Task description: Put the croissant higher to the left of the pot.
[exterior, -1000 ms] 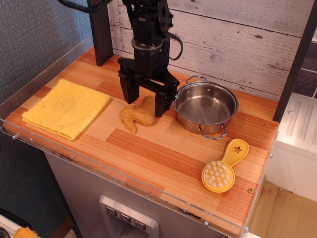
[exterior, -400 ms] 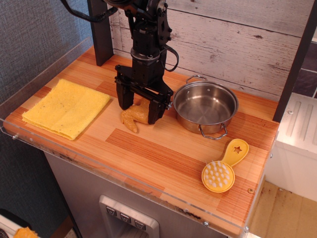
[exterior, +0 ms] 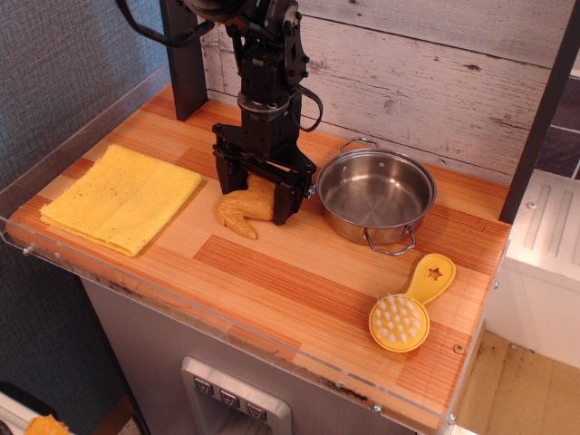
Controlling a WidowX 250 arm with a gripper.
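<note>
1. Right now the end effector (exterior: 255, 194) is straddling the croissant (exterior: 241, 210), one finger on each side of its upper part, not yet clenched; whether the pads are touching it I cannot tell.
2. The croissant is lying on the worktop (exterior: 299, 281) directly under the end effector, its tail poking out toward the near-left.
3. The grasping step is looking imminent; next the fingers are needing to close, then lift and carry it further back.
4. The pot (exterior: 375, 194) is sitting just right of the end effector, holding nothing.
</note>
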